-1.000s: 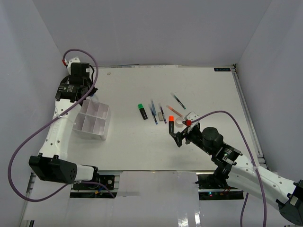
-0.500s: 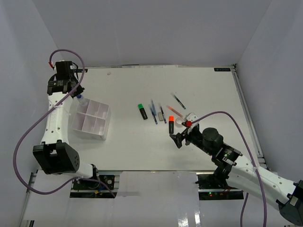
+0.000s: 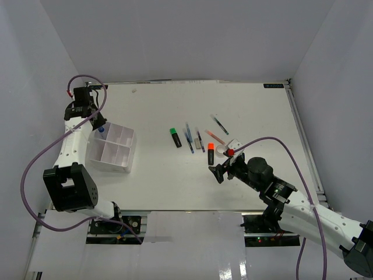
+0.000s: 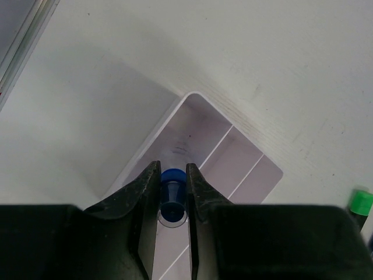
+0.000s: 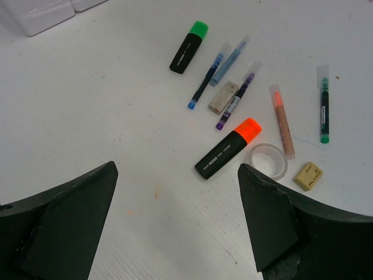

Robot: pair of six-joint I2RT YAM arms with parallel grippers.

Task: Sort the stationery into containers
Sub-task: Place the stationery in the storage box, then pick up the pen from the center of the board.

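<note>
Between the left fingers (image 4: 148,186): blue-capped bottle (image 4: 172,201), pinched narrow and firm!
Just beyond them: corner compartment of the organizer tray (image 4: 204,134), with the bottle poised right over it.
Just changed: left gripper (image 4: 172,175) came down toward this corner, so the drop looks close.
Right gripper (image 5: 176,175): spread wide, holding nothing, hasn't budged.
Ahead of it: orange highlighter (image 5: 227,149), pens (image 5: 205,81) and green highlighter (image 5: 187,46), all unsorted on the table (image 5: 116,105).
</note>
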